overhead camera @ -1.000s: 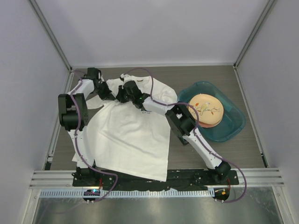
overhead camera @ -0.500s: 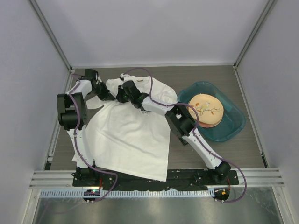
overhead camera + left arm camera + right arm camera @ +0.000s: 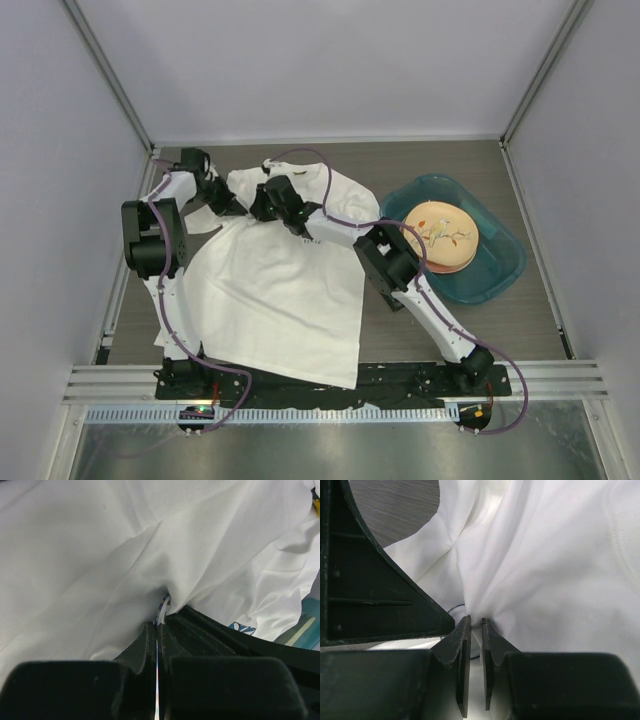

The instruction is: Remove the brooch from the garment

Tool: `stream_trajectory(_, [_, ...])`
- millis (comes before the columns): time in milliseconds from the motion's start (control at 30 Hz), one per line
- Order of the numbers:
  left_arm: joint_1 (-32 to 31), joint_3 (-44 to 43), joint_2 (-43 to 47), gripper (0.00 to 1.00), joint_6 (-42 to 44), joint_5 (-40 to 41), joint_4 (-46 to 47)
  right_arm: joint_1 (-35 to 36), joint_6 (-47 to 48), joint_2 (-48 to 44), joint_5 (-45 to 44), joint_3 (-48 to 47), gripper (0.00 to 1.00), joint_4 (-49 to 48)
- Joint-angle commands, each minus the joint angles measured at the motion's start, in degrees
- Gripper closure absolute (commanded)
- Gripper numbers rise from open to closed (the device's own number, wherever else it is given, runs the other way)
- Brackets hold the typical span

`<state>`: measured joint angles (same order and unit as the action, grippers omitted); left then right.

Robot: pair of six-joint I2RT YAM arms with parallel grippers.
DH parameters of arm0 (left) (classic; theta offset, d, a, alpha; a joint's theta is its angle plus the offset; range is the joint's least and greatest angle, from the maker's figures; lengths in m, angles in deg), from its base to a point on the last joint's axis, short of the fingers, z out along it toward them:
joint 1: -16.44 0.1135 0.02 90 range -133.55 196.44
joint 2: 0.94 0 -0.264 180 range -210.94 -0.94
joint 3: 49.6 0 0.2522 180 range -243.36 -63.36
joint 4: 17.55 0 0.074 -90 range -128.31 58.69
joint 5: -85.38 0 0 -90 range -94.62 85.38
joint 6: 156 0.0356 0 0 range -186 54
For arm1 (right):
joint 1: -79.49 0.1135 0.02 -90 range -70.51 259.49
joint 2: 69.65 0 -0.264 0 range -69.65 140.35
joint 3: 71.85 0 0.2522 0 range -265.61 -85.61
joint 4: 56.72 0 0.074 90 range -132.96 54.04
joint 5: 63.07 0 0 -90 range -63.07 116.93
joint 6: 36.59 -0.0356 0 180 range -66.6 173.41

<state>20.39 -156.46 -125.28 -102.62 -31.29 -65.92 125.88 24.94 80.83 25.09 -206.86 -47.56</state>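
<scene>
The white T-shirt garment lies spread on the table, bunched up at its far end. Both grippers meet there. My left gripper is shut on a pinched fold of the garment; a thin blue-and-white edge sticks out at its tips. The flower print shows to the right of it. My right gripper is shut on another fold of the garment, its jaws a narrow slit apart. The dark-blue brooch does not show plainly in any view.
A teal basin holding a round cream plate stands to the right of the shirt. Bare wooden table shows beyond the fold. The enclosure walls stand close on the left and at the back.
Both grippers have stayed almost in place, still pinching the bunched shirt. The shirt's far end lies as it did before.
</scene>
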Motion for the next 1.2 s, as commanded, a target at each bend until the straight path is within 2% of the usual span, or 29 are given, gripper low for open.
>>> stream_trajectory(0, [0.5, -1.9, 0.4, 1.0, 0.7, -1.3, 1.3, 0.0, 0.6, 3.1, 1.1, 1.3, 0.83, 10.9])
stream_trajectory(100, [0.5, -2.2, 0.4, 1.0, 1.2, -0.7, 0.9, -0.8, 0.4, 1.9, 4.2, 1.2, 0.79, 9.5])
stream_trajectory(133, [0.5, -2.2, 0.5, 1.0, 1.4, -0.4, 0.3, -1.2, -0.3, 1.1, 6.0, 1.4, 0.75, 8.7])
stream_trajectory(200, [0.4, -2.2, 0.7, 1.0, 1.8, 0.7, 0.0, -3.2, -3.5, -0.2, 12.3, 2.8, 0.7, 4.9])
stream_trajectory(267, [0.1, -2.3, 0.8, 1.0, 1.9, 1.4, -0.6, -4.3, -4.9, -2.8, 14.9, 6.9, 0.61, -3.8])
stream_trajectory(333, [-0.2, -2.2, 1.3, 1.0, 1.9, 3.2, -1.2, -5.0, -4.7, -4.5, 16.3, 9.3, 0.49, -7.1])
stream_trajectory(500, [-0.4, -3.1, 1.2, 1.0, 0.2, 5.6, -3.4, -5.2, -1.4, -8.6, 19.2, 15.9, 0.39, -14.6])
stream_trajectory(600, [-0.5, -2.8, 1.5, 1.0, -1.2, 4.3, -3.1, -4.8, 2.4, -10.8, 18.6, 19.7, 0.38, -18.8])
stream_trajectory(767, [-0.4, -2.2, 3.3, 1.0, -2.0, 4.1, -3.0, -4.2, 10.6, -11.3, 15.1, 17.8, 0.4, -17.2])
stream_trajectory(1033, [-0.4, -1.4, 3.9, 1.0, -5.5, 3.0, -2.7, -0.6, 23.5, -11.3, 8.5, 15.5, 0.54, -13.8])
stream_trajectory(1167, [-0.4, -0.8, 4.3, 1.0, -6.6, 2.9, -2.7, 1.7, 29.9, -10.9, 5.6, 14.9, 0.57, -13.9])
